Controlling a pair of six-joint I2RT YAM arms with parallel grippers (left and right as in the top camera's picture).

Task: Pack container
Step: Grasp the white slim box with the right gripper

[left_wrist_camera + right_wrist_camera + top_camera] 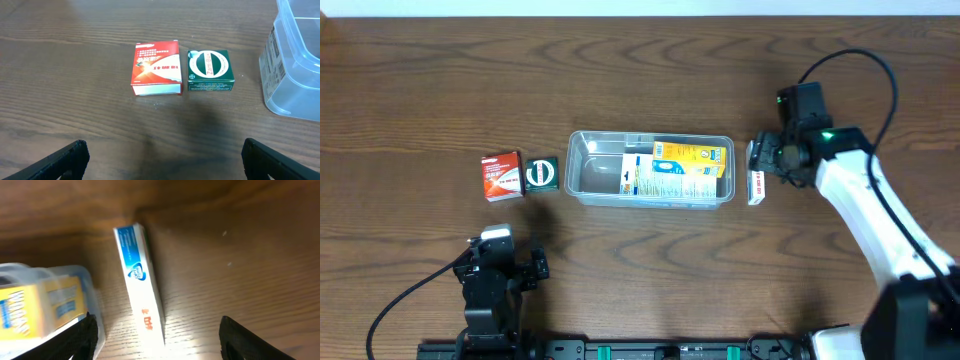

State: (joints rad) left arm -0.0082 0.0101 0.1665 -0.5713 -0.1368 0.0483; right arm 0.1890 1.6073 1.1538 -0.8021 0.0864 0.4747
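Observation:
The clear plastic container (582, 165) lies mid-table, holding a yellow and blue box (685, 168) in its right half; it also shows in the left wrist view (295, 70) and the right wrist view (85, 287). A narrow white box (757, 180) with blue and red print lies on the table just right of the container; in the right wrist view the white box (140, 282) lies between my fingers. My right gripper (767, 160) (155, 340) is open above it. A red box (502, 176) (156, 68) and a green box (541, 174) (210, 70) lie left of the container. My left gripper (505, 262) (162, 160) is open and empty, nearer the front edge.
Brown wood table (640, 80) all round. A black cable (850, 60) loops from the right arm at the back right. The left arm's cable (410, 300) trails at the front left.

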